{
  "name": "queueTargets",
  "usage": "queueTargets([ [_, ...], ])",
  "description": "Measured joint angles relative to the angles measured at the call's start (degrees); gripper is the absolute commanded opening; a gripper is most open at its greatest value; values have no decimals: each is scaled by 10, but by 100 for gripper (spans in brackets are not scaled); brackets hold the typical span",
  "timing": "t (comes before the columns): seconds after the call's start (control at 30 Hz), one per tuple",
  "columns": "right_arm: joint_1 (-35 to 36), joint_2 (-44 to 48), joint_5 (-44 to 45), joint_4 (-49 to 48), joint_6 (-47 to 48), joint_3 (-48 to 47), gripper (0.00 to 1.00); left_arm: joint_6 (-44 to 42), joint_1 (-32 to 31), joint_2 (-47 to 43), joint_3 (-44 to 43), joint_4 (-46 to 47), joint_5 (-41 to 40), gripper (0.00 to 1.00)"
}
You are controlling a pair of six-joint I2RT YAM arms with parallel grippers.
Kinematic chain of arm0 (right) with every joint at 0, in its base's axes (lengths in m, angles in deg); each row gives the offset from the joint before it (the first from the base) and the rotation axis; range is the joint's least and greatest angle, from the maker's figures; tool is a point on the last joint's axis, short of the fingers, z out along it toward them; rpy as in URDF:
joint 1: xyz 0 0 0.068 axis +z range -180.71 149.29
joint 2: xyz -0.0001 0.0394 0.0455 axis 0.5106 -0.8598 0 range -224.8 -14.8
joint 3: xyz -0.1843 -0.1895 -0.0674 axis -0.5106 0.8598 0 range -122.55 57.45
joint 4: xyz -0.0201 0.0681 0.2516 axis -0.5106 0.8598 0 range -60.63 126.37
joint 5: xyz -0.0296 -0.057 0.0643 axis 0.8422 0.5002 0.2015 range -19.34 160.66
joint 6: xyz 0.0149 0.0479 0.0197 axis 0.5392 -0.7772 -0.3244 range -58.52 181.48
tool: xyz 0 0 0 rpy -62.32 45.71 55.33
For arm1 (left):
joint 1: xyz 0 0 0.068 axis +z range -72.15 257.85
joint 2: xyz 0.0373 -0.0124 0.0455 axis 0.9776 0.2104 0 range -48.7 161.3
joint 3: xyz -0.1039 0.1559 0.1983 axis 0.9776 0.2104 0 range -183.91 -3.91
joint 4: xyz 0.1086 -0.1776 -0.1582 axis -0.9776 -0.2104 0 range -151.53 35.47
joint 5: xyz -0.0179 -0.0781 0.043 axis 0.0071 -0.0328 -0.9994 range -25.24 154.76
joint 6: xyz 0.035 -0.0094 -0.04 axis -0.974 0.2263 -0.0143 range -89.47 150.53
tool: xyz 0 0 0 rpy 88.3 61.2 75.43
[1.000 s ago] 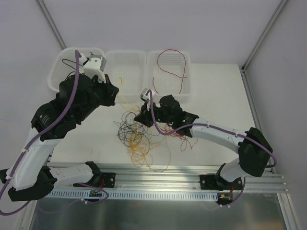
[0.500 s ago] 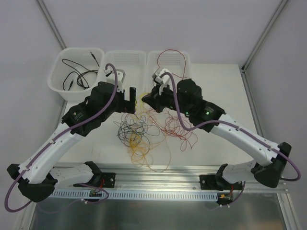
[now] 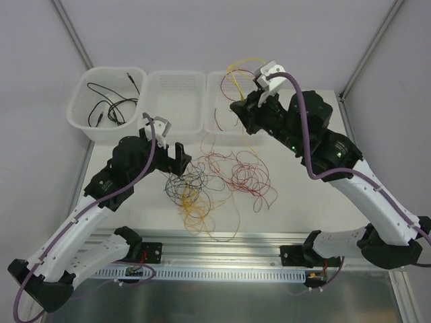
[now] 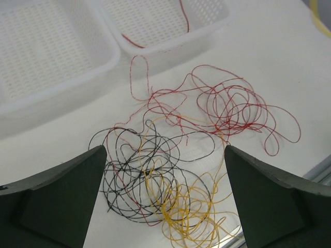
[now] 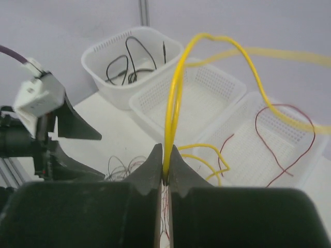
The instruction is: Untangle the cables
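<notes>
At the far left corner of the table (image 3: 303, 134) you have the left basket (image 3: 81, 114), and a black cable (image 3: 108, 106) lies curled inside it. The middle basket (image 3: 176, 128) sits just beside it along the far edge.

Your left gripper (image 4: 164, 149) hangs over the middle of the table, a little left of centre. Its two fingers are spread wide apart and there is nothing between them. From its wrist camera you look forward at a slant between the fingers at the pile of cables (image 3: 209, 182).

That pile lies in the middle of the table, between the baskets and the near edge. The black loops (image 4: 134, 175) are bunched on its left. The yellow loops (image 4: 186, 212) lie nearest the near edge and overlap the black ones. The red loops (image 4: 232, 106) spread out to the right, with single red strands crossing into the black bunch.

The right basket (image 3: 210, 101) closes the row on the far edge, and a red cable (image 4: 184, 15) lies in it.

Your right gripper (image 5: 164, 155) is raised above that basket. Its fingers are pressed together on a yellow cable (image 5: 173, 98). The cable arches up in a tall loop above the fingertips. In the overhead view, one strand of it runs down toward the pile.
</notes>
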State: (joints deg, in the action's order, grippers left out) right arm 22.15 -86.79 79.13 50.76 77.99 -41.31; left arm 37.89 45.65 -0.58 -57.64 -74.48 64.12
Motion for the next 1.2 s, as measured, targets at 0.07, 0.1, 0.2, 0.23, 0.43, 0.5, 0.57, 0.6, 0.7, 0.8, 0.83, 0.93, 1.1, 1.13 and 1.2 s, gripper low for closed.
queueTargets([
  [0.07,0,-10,3,21,-7,6,1,-11,0,-20,8,23,26,99],
  [0.1,-1,-14,3,28,-11,14,1,-14,0,-30,13,31,38,99],
  [0.2,-1,-22,0,50,-26,45,1,-19,0,-49,23,56,76,99],
  [0.23,-1,-25,-3,57,-33,56,1,-20,0,-51,26,65,91,99],
  [0.43,-2,-47,-41,77,-85,77,1,-24,0,-45,49,112,175,99],
  [0.5,-2,-51,-62,76,-106,77,1,-25,0,-44,63,129,202,99],
  [0.57,-2,-53,-83,68,-129,81,1,-30,0,-45,82,153,223,99],
  [0.6,-2,-53,-95,62,-144,86,1,-32,0,-46,89,161,231,99],
  [0.7,-1,-56,-129,43,-183,99,1,-40,0,-51,116,195,249,98],
  [0.8,1,-60,-163,20,-222,113,1,-43,0,-60,135,220,257,98],
  [0.83,3,-63,-172,12,-233,116,1,-45,0,-63,140,229,258,98],
  [0.93,17,-70,-191,-9,-257,120,1,-48,0,-72,150,254,257,97],
  [1.1,41,-77,-215,-42,-290,126,1,-51,0,-80,162,285,257,89],
  [1.13,43,-78,-218,-48,-295,128,1,-51,0,-80,163,287,257,86],
  [1.2,46,-79,-222,-57,-301,132,0,-51,0,-80,165,291,257,64],
])
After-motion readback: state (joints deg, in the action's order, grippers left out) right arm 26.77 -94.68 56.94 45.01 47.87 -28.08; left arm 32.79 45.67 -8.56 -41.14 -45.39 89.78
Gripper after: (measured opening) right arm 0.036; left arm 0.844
